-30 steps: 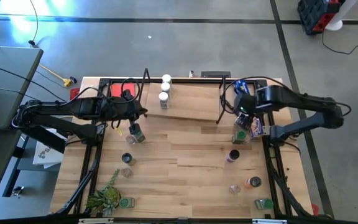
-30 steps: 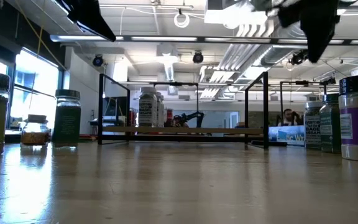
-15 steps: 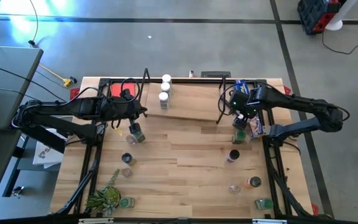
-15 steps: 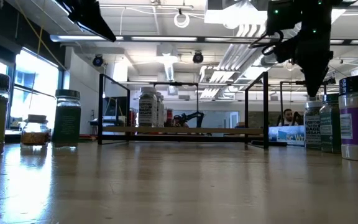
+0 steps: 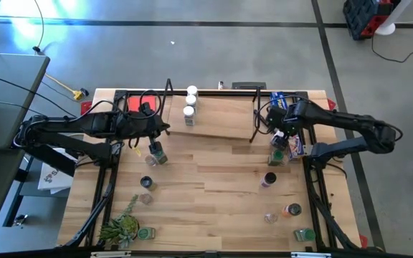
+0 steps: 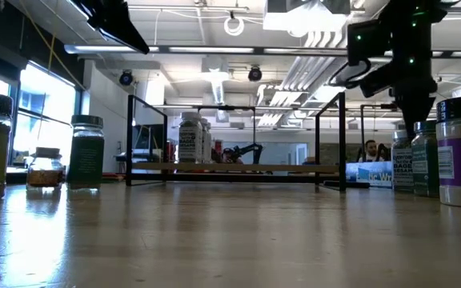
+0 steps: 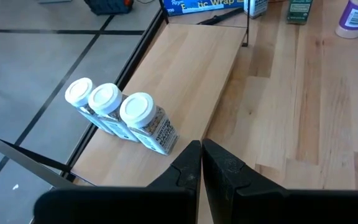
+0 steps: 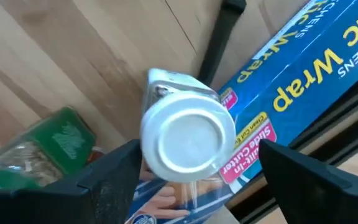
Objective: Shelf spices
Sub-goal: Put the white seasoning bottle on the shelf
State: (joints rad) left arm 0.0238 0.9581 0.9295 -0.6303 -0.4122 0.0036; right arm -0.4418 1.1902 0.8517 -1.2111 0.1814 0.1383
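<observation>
White-capped jar (image 8: 188,142) sat centred between the wide-open right gripper (image 8: 197,177), so descending straight before closing seemed best; left gripper (image 7: 201,163) stayed shut.

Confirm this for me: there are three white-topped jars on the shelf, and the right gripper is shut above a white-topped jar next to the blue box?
Not quite. The right gripper is open, not shut: the right wrist view shows its fingers spread either side of the white-topped jar beside the blue box. The three jars do stand on the shelf.
</observation>
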